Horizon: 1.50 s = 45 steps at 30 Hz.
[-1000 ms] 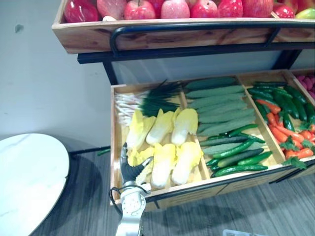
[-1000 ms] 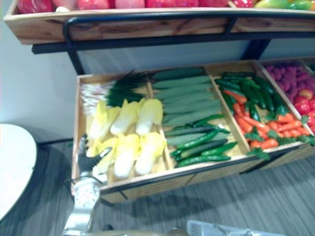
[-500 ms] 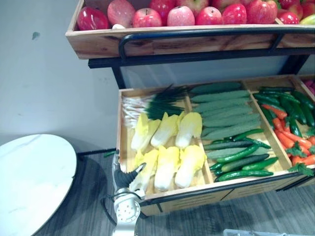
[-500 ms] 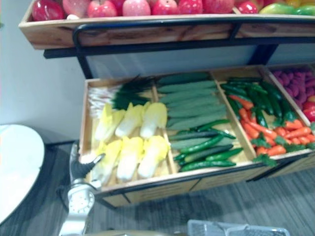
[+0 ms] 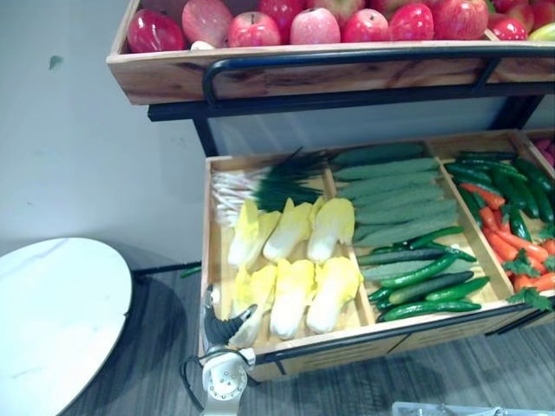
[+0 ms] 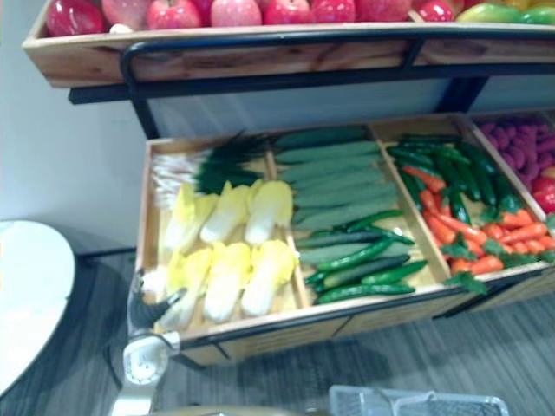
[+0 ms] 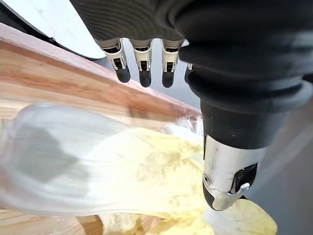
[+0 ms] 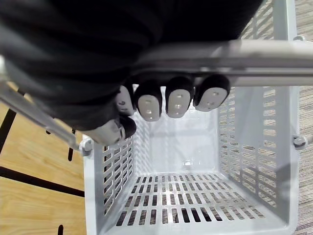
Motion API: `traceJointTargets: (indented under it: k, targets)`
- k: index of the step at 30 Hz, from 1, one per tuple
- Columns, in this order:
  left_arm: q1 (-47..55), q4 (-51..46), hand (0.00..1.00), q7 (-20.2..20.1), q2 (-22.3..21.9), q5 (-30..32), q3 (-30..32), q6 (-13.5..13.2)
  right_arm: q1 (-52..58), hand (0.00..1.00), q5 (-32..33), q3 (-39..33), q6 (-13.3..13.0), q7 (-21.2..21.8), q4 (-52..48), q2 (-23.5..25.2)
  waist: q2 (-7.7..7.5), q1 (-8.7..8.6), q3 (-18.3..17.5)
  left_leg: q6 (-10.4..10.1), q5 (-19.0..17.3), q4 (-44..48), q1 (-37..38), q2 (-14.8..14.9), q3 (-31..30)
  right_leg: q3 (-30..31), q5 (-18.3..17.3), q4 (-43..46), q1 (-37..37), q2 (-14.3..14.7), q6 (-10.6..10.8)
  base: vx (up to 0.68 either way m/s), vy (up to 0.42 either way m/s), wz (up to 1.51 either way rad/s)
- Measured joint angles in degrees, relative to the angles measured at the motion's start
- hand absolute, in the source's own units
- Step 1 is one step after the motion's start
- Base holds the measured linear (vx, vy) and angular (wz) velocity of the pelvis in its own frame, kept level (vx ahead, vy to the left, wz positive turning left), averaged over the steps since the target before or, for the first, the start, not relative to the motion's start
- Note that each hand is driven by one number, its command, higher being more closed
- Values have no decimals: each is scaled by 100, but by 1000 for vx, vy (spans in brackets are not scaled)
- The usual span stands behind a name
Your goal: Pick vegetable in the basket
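Several pale yellow cabbages (image 5: 290, 260) lie in the left compartment of the wooden crate (image 5: 209, 227). My left hand (image 5: 225, 326) hovers at the crate's front left corner, open, with fingers (image 7: 142, 63) and thumb (image 7: 226, 172) spread just above the front-left cabbage (image 7: 98, 166). In the left wrist view I cannot tell whether they touch it. My right hand (image 8: 166, 100) is shut on the handle (image 8: 230, 50) of a grey plastic basket (image 8: 190, 196), whose slotted inside holds nothing. The basket's rim (image 6: 416, 402) shows at the bottom edge of the eye views.
Scallions (image 5: 260, 178) lie behind the cabbages. Long green cucumbers (image 5: 395, 186) and small dark ones (image 5: 421, 282) occupy the middle compartment, green peppers and orange carrots (image 5: 512, 225) the right one. A shelf of red apples (image 5: 312, 24) overhangs the crate. A round white table (image 5: 52, 321) stands left.
The camera has shifted. My left hand has drawn back and down from over the front-left cabbage toward the crate's front left corner. The right hand still holds the basket handle.
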Motion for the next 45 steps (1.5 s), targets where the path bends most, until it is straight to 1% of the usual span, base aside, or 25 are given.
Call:
traceJointTargets:
  k: [4, 10, 12, 16, 23, 29, 32, 33, 37, 39, 41, 45]
  targets:
    - [-41, 232, 0, 30, -5, 17, 184, 38, -12, 100, 0, -4, 0, -1, -1, 27, 15, -1, -9, -20, -15, 0, 18, 15, 38, 47, 0, -26, -1, 22, -1, 29, -7, -5]
    - [-64, 453, 0, 64, -7, 66, 230, 58, -18, 100, 0, -8, 0, -28, -3, 25, 40, -1, -3, -50, -39, 0, 54, 30, 129, 108, -1, -42, -12, 39, -3, 19, -3, -6]
    - [-123, 599, 0, 66, -6, 69, 262, 117, -35, 100, -1, -9, 0, -47, -4, 24, 51, -1, 2, -62, -50, 0, 53, 31, 138, 135, -2, -45, -31, 44, -4, 27, -4, -6]
    - [-194, 770, 0, 69, -2, 73, 316, 138, -44, 100, 0, -14, 1, -70, -4, 24, 64, -2, 12, -79, -67, 0, 51, 30, 154, 156, -2, -66, -40, 47, -5, 26, -2, -3]
    - [-274, 853, 0, 76, 0, 76, 322, 159, -120, 100, 1, -13, 1, -88, -3, 19, 96, -5, 48, -97, -80, 0, 42, 30, 203, 209, -5, -79, -80, 56, -8, 28, -3, -3]
    - [-329, 1192, 0, 80, 1, 117, 351, 168, -206, 100, 2, -13, 0, -94, -3, 15, 100, -11, 133, -101, -83, 1, 42, 30, 281, 273, -4, -61, -139, 56, -8, 9, -1, -5]
    - [-370, 1466, 0, 67, 3, 121, 381, 244, -208, 100, 4, -14, 0, -95, -42, 16, 110, -10, 149, -104, -86, 1, 43, 29, 299, 306, -4, -60, -155, 58, -8, 7, -2, -3]
    - [-400, 1496, 100, 71, 2, 181, 400, 239, -208, 100, 3, -15, 1, -96, -52, 14, 120, -11, 154, -105, -87, 1, 49, 30, 313, 327, -4, -59, -160, 62, -9, 8, -4, -5]
    - [-564, 1948, 100, 227, -5, 403, 471, 206, -234, 100, -11, -38, 0, -98, -109, 1, 163, -3, 162, -113, -98, 1, 75, 37, 437, 417, -4, -29, -211, 72, -10, -3, -1, -10]
    - [-780, 2385, 100, 310, -20, 539, 636, 174, -285, 100, -39, -135, -3, -102, -151, -10, 286, -10, 160, -117, -103, 0, 119, 37, 484, 522, -3, 12, -253, 82, -11, -16, -1, -19]
    - [-911, 2658, 100, 393, -26, 608, 708, 139, -319, 100, -40, -193, -2, -100, -138, -21, 339, -12, 160, -132, -115, 0, 183, 51, 549, 581, -3, 18, -251, 98, -12, -29, -6, -19]
    - [-1175, 3158, 100, 721, -33, 769, 988, 105, -391, 100, -44, -219, -13, -97, 13, -97, 352, -21, 162, -187, -155, 1, 251, 134, 673, 731, 16, 11, -307, 195, -58, -54, -20, -24]
